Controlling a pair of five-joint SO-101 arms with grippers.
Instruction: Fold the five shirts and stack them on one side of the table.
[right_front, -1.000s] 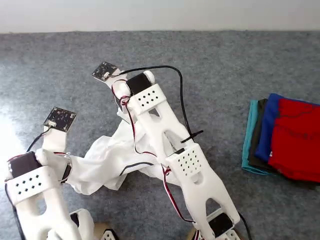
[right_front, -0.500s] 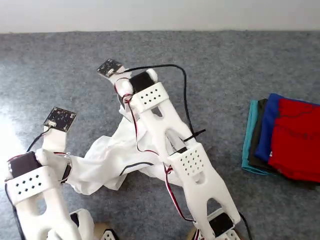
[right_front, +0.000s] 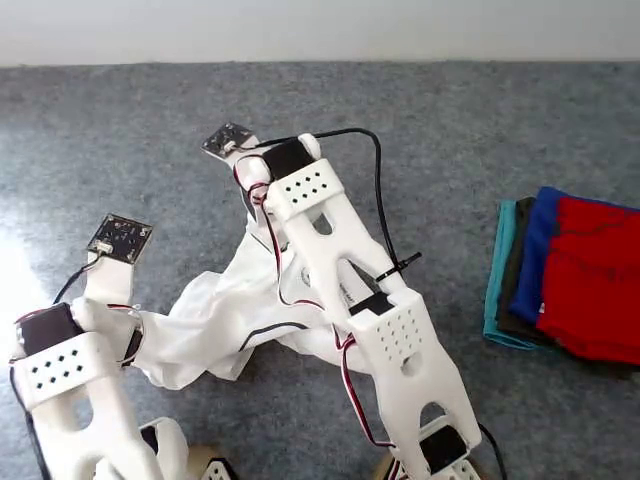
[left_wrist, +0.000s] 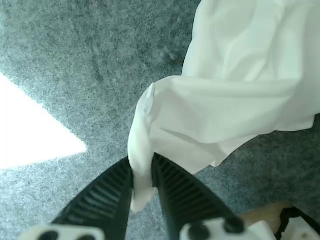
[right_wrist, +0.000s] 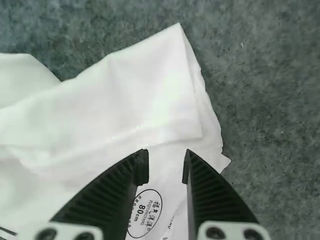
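Observation:
A crumpled white shirt (right_front: 200, 320) lies at the near middle of the grey table. My left gripper (left_wrist: 142, 167) is shut on a bunched fold of the white shirt (left_wrist: 240, 90), at the cloth's left end (right_front: 140, 335) in the high view. My right gripper (right_wrist: 164, 157) hovers narrowly open over the flat far edge of the shirt (right_wrist: 110, 110), with a printed label between its fingers. In the high view the right arm's wrist (right_front: 285, 175) covers that end. Several folded shirts (right_front: 570, 280), red on top, are stacked at the right edge.
Grey carpet-like cloth (right_front: 450, 130) covers the table up to a white wall at the back. A bright patch of sunlight (left_wrist: 30, 130) falls on the left side. A black cable (right_front: 375, 190) loops along the right arm. Free room lies at the far left and far right.
The right arm has shifted a little toward the far right, its wrist with it. The left arm and the stack have kept still.

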